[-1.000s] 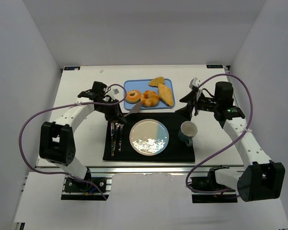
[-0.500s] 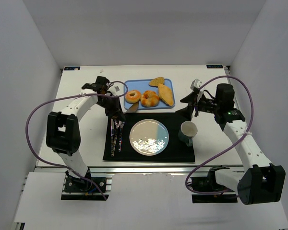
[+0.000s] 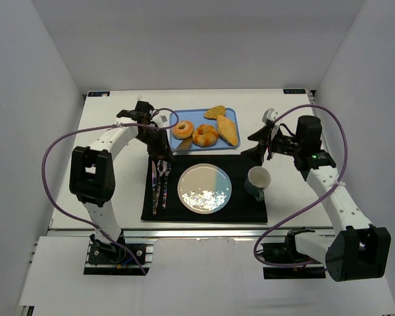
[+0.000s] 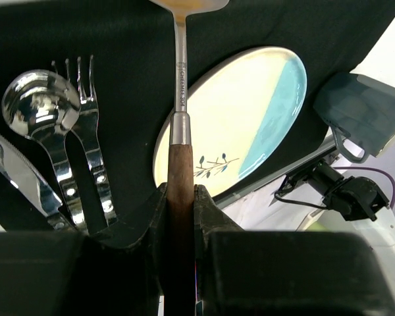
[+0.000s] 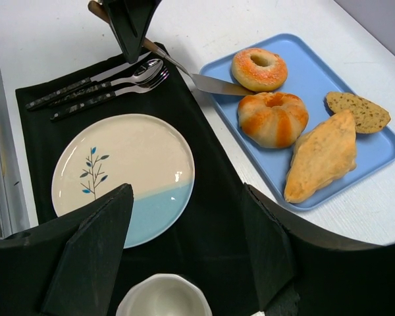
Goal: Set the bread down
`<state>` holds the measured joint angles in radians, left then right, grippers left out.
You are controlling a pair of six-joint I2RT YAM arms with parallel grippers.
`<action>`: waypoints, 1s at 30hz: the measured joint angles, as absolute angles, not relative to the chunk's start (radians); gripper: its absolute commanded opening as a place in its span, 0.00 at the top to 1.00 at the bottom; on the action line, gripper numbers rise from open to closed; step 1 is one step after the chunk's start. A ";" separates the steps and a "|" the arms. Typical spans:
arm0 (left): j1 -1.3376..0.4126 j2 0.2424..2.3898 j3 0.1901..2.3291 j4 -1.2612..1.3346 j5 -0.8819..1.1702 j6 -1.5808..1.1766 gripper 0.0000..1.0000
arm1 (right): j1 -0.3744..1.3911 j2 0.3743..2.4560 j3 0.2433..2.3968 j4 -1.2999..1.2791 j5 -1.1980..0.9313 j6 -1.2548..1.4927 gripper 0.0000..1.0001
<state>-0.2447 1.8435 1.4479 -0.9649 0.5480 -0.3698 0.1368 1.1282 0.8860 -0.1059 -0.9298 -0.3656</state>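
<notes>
The bread (image 3: 182,130) is a small golden-orange bagel at the left end of the blue tray (image 3: 197,117), also seen in the right wrist view as bread (image 5: 259,68). My left gripper (image 3: 158,155) (image 4: 180,197) is shut on the wooden handle of a spatula (image 4: 179,99). The spatula's metal blade (image 5: 214,84) lies on the tray with its tip at the bagel's near edge. My right gripper (image 3: 258,149) (image 5: 186,194) hangs open above the black mat, right of the plate (image 3: 204,188), with nothing between its fingers.
A knotted roll (image 3: 205,135), a long tan slice (image 3: 228,130) and a small dark slice (image 3: 215,112) share the tray. On the black mat (image 3: 243,161) lie a knife, fork and spoon (image 3: 158,184), and a teal cup (image 3: 257,181) stands on it.
My left arm has swung its elbow back and inward, and the spatula blade has slid up onto the tray toward the bagel. The right arm has not moved.
</notes>
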 measured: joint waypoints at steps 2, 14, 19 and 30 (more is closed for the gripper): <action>-0.249 1.860 1.464 -0.965 0.548 -0.367 1.00 | 0.136 1.128 0.886 -0.101 -0.929 -0.363 0.28; -0.258 1.889 1.508 -0.951 0.479 -0.364 1.00 | 0.131 1.129 0.886 -0.081 -0.929 -0.346 0.28; -0.258 1.889 1.502 -0.913 0.454 -0.376 1.00 | 0.129 1.130 0.886 -0.077 -0.929 -0.344 0.28; -0.268 1.889 1.419 -0.770 0.447 -0.420 1.00 | 0.125 1.134 0.886 -0.076 -0.930 -0.343 0.28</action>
